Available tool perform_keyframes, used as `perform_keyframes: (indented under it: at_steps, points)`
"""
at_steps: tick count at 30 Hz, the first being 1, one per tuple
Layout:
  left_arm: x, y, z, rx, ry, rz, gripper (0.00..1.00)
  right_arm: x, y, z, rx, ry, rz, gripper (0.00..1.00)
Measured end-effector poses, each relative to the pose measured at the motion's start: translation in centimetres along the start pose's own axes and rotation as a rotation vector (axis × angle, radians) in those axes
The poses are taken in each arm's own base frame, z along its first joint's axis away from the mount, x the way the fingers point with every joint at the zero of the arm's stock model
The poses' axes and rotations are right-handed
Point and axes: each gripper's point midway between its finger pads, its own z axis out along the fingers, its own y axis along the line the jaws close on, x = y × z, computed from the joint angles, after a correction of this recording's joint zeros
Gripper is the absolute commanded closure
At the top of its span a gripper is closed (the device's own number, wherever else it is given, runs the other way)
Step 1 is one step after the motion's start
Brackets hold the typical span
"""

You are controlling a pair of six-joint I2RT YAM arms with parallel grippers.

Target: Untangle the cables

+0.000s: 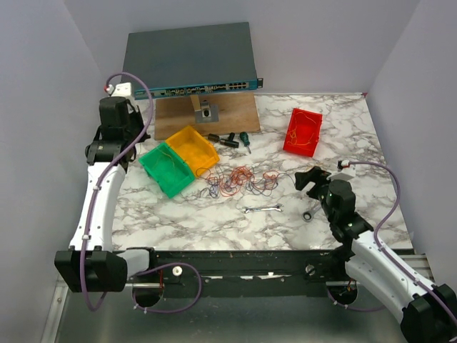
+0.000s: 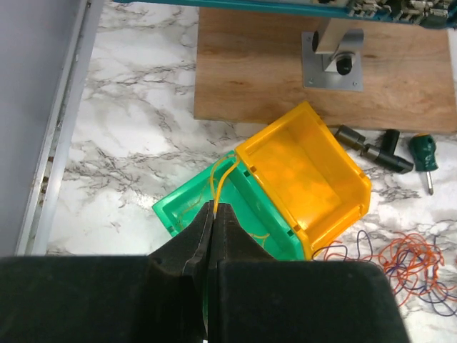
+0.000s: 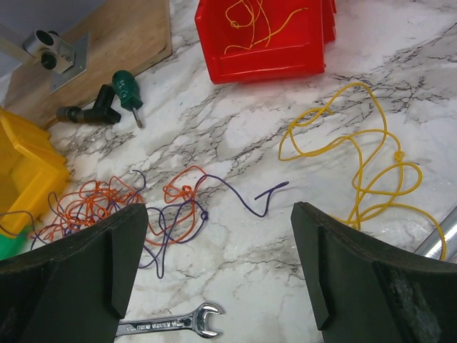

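Observation:
The cables lie as a tangle of orange and purple strands (image 1: 239,180) in the middle of the marble table, seen in the right wrist view as an orange and purple bunch (image 3: 153,207). A loose yellow cable (image 3: 371,157) curls on the table to the right of it. My left gripper (image 2: 216,207) is shut on a thin yellow cable (image 2: 223,179) above the green bin (image 2: 178,211), which has more yellow strands inside. My right gripper (image 3: 220,214) hangs open over bare marble just right of the tangle, with nothing between its fingers.
A yellow bin (image 2: 307,171) leans against the green one. A red bin (image 3: 264,36) at the back right holds yellow strands. A wrench (image 3: 171,325), screwdrivers (image 1: 235,139), a wooden board (image 1: 178,114) and a network switch (image 1: 189,61) are also here.

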Motion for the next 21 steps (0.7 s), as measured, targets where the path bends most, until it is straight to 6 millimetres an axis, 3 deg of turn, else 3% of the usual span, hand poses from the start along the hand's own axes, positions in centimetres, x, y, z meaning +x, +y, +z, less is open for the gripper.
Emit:
perform_keyframes:
  at_steps: [3,8,13,21]
  points:
    - [1.1,-1.7,1.0,0.004,0.033,0.057,1.0,0.1,0.0,0.0,0.002,0.003,-0.001,0.11]
    - [3.9,-4.1,4.5,-0.023,0.169,0.149,1.0,0.1,-0.1,0.0,0.0,-0.001,0.0,0.11]
    - [5.7,-2.4,7.1,-0.186,0.287,0.151,1.0,-0.2,0.0,-0.2,-0.008,-0.013,0.005,0.11]
    - [6.0,0.0,5.6,-0.409,0.314,-0.031,1.0,-0.2,0.0,-0.3,-0.008,-0.015,0.005,0.11]
